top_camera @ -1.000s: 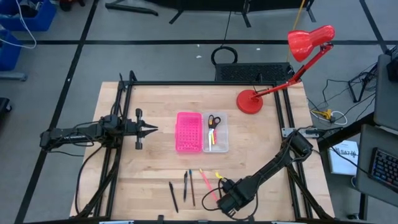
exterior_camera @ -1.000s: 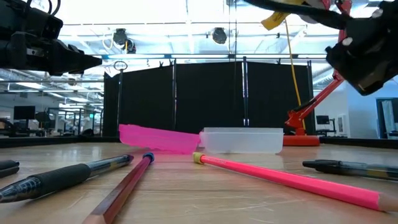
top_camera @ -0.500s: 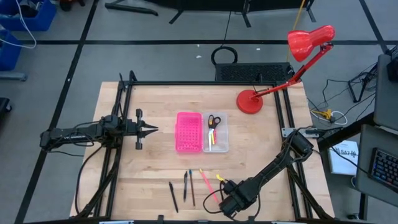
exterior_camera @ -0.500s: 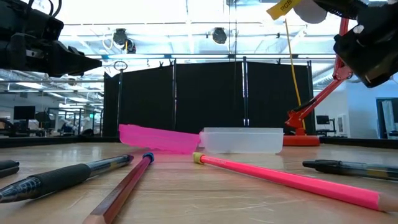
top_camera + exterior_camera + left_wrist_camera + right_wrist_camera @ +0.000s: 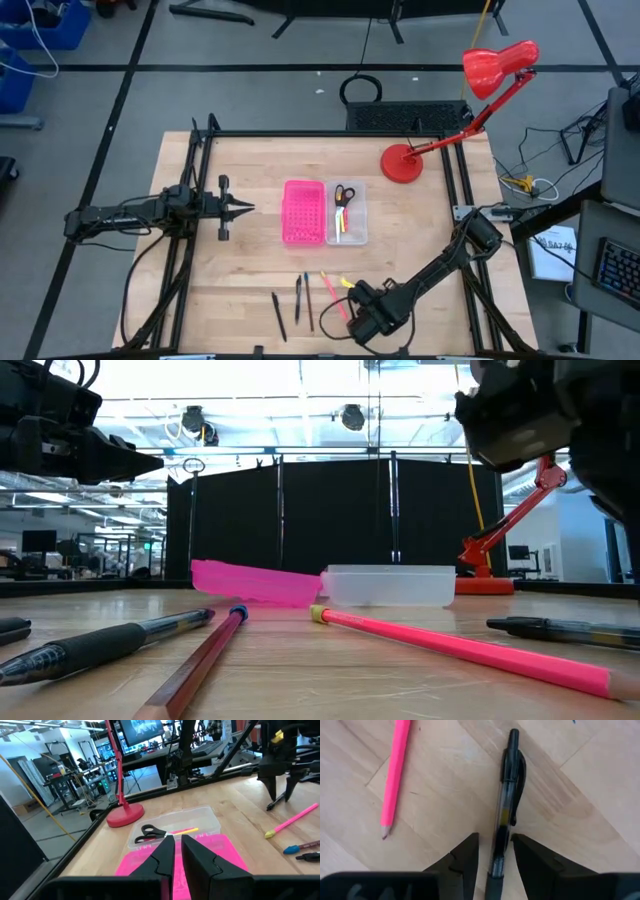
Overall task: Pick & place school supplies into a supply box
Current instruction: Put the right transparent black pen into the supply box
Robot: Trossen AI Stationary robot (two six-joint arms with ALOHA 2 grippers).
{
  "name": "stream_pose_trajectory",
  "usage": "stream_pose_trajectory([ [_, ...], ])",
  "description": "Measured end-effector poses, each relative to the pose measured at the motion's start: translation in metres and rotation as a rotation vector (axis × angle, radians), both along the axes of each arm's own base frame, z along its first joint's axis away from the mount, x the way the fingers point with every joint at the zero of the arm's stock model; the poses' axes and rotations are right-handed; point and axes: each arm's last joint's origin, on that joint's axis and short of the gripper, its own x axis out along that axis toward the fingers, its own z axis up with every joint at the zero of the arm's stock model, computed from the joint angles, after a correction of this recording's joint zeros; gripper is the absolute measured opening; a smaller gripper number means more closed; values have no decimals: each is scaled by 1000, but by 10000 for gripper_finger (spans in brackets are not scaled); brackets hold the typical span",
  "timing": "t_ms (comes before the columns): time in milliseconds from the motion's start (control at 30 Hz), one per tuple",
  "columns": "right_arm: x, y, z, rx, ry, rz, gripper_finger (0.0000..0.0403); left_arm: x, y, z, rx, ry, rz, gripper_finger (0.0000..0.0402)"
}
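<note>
On the wooden table [image 5: 250,270] — loose pens [image 5: 297,298], red lamp [image 5: 470,95] behind

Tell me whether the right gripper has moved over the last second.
Yes. In the high view the right gripper has shifted slightly left, nearer the pink pencil; its fingers now straddle a black pen.

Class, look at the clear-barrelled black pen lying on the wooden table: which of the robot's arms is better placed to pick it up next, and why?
Right. The right gripper already has its open fingers either side of the clear-barrelled black pen, beside the pink pencil. The left gripper waits far off, left of the pink perforated panel.
</note>
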Motion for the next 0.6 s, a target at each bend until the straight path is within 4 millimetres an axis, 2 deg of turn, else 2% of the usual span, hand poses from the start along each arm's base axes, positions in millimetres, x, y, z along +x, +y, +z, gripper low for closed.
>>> stream_pose_trajectory([
  [400,1,0,0,122,86,-24,94,0,0,-1,-1,7,0,42],
  [600,9,4,11,207,122,-5,91,0,0,-1,-1,7,0,42],
])
